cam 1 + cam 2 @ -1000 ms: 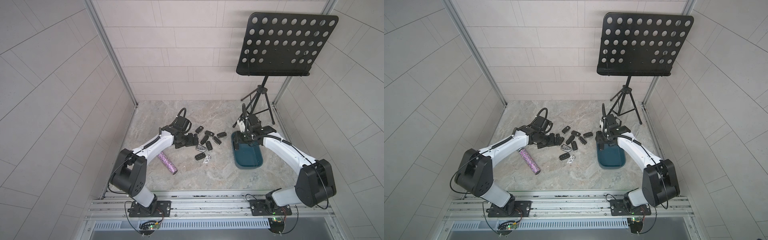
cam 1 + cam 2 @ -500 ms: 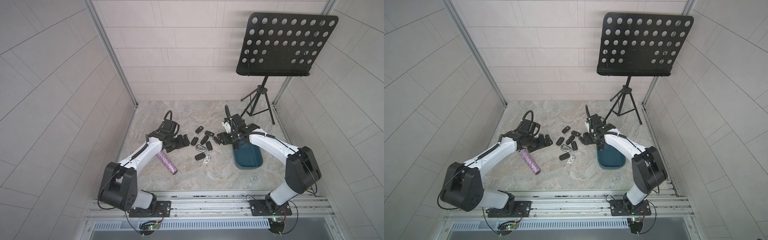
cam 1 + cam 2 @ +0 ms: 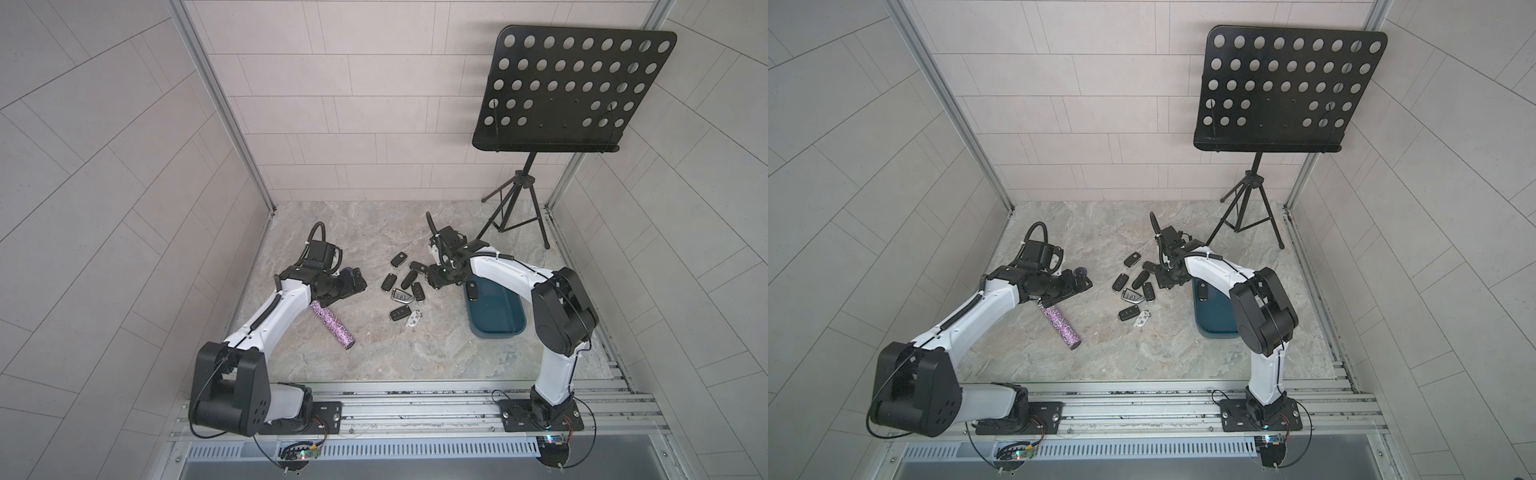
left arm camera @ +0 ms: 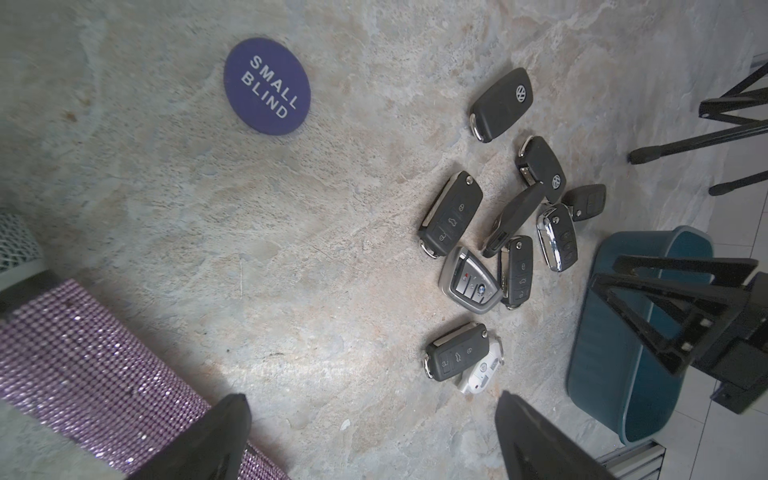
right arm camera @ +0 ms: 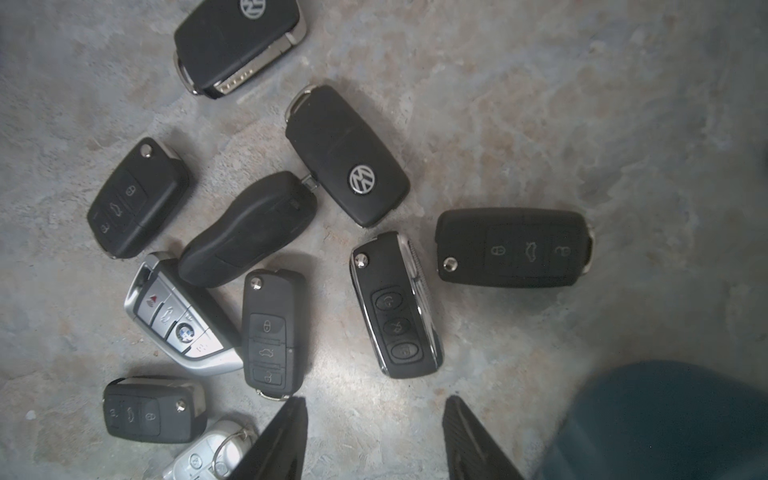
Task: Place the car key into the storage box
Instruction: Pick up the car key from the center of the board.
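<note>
Several black car keys (image 3: 405, 280) lie in a loose pile on the stone floor, with a silver one (image 5: 178, 320) among them. The storage box (image 3: 496, 311), a dark teal tray, sits right of the pile with one black car key (image 3: 471, 290) at its far end. My right gripper (image 5: 374, 401) hovers open and empty over the pile's box-side edge, just short of a chrome-edged fob (image 5: 397, 305). In a top view it is at the right gripper (image 3: 436, 280). My left gripper (image 4: 372, 397) is wide open and empty, left of the pile (image 3: 357, 284).
A purple glitter cylinder (image 3: 332, 326) lies under my left forearm. A purple "SMALL BLIND" disc (image 4: 267, 86) rests on the floor by the left gripper. A black music stand's tripod (image 3: 515, 208) is at the back right. A white fob (image 3: 414, 319) lies at the pile's near edge.
My right gripper swung left from above the storage box to the key pile, and its jaws widened. My left arm drew back to the left, away from the pile.
</note>
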Motion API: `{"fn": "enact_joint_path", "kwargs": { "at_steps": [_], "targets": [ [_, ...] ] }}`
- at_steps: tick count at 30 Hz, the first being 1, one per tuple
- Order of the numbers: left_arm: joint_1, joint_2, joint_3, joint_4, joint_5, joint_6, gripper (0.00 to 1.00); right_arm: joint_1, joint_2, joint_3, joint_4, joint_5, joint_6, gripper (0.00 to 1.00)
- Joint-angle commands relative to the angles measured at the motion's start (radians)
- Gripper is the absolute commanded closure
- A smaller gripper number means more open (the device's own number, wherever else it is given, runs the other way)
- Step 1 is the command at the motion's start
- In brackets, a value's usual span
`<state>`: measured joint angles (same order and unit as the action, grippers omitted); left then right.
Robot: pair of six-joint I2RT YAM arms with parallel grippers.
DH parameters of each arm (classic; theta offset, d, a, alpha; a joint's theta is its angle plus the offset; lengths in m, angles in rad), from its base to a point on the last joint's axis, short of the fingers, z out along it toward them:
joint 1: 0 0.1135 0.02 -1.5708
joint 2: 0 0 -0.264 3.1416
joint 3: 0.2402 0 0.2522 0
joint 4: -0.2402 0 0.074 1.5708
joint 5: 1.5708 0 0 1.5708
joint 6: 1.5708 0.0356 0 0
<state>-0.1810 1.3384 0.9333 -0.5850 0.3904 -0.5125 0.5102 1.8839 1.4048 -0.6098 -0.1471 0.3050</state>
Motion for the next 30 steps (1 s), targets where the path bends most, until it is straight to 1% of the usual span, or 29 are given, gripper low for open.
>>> {"fn": "enact_joint_path", "kwargs": {
  "at_steps": [1, 10, 17, 30],
  "targets": [
    [0.016, -0.031, -0.016, -0.037, 0.014, 0.033, 0.0, 0.017, 0.034, 0.037, -0.051, 0.078, -0.04, 0.44],
    [0.035, -0.043, -0.024, -0.048, 0.025, 0.051, 0.0, 0.054, 0.114, 0.091, -0.082, 0.146, -0.097, 0.44],
    [0.043, -0.052, -0.031, -0.05, 0.029, 0.052, 0.0, 0.068, 0.177, 0.129, -0.1, 0.175, -0.116, 0.44],
    [0.047, -0.047, -0.028, -0.053, 0.031, 0.053, 0.0, 0.07, 0.218, 0.157, -0.107, 0.234, -0.153, 0.44]
  ]
}}
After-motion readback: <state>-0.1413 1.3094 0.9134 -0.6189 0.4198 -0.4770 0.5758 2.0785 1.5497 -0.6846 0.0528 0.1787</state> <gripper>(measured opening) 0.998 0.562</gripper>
